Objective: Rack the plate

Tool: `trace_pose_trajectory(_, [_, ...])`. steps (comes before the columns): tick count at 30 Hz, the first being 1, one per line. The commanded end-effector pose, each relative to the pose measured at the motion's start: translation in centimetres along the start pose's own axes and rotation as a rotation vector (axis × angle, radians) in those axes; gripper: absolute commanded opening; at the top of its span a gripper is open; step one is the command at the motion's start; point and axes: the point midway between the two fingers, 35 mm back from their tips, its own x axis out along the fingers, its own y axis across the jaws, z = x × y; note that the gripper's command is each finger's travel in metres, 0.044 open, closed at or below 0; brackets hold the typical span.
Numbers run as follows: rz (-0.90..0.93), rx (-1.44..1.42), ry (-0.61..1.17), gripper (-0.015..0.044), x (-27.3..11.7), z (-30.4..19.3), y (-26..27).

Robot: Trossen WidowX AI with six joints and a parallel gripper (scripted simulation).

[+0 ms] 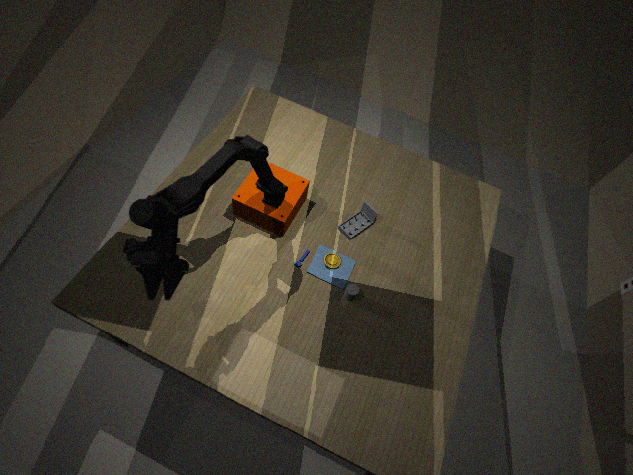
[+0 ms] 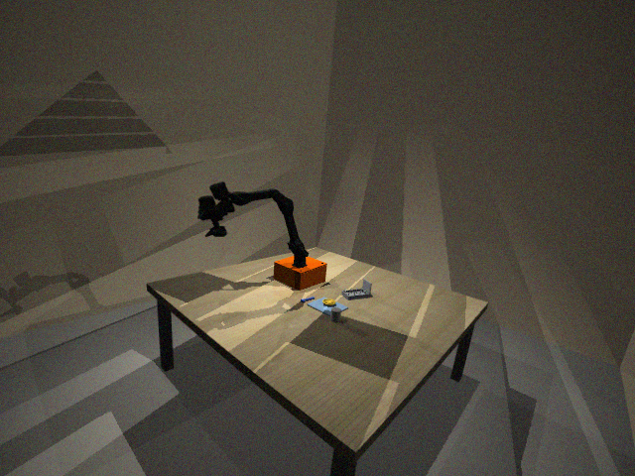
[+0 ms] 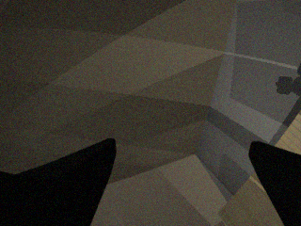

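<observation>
The yellow plate (image 1: 332, 261) (image 2: 328, 302) lies on the blue mat, away from the rack. The grey dish rack (image 1: 357, 224) (image 2: 356, 294) stands on the table beside the mat, with a raised panel at one end. Its slots are too small to make out well. My gripper (image 1: 159, 297) (image 3: 183, 147) is open and empty, high above the table's left part and far from the plate. In the exterior view it is dark, at the upper left. The plate and the rack are out of the wrist view.
The blue mat (image 1: 317, 270) (image 2: 316, 305) lies under the plate. A small blue utensil (image 1: 302, 258) (image 2: 308, 299) lies beside it. A white cup (image 1: 352, 292) (image 2: 335, 314) stands at the mat's other side. The orange base block (image 1: 258, 217) (image 2: 300, 277) carries the arm.
</observation>
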Motion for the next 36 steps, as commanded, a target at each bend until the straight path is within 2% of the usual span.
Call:
trace_pose_trajectory(1, [-0.062, -0.070, 0.037, 0.0400, 1.8, -2.8, -2.1])
trace_pose_trajectory(18, [-0.240, -0.369, 0.219, 0.0400, 6.0, -14.2, -8.9])
trace_pose_trajectory(36, [-0.398, -0.736, 0.451, 0.0400, 6.1, -25.6, -17.4])
